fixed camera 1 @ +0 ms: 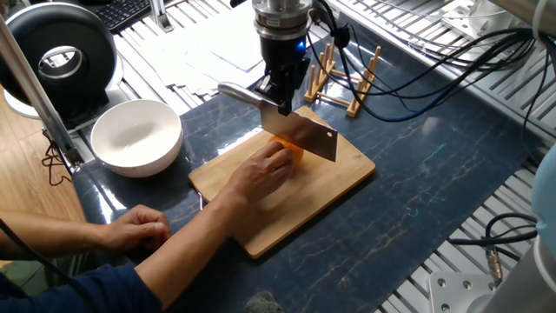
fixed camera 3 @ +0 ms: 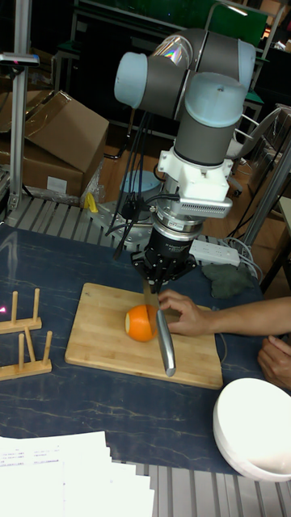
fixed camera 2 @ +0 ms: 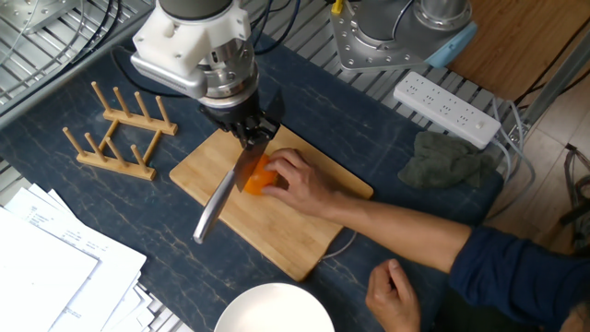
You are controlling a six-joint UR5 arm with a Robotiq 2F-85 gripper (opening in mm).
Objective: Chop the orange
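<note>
Tall fixed view: orange on bamboo cutting board, steadied by a person's hand
Gripper: clamped on cleaver, blade just above the fruit
Bowl: white bowl beside the board, nothing inside it
Writing: none readable
Surface: dark marbled tabletop, wooden peg rack, power strip, grey rag
</note>
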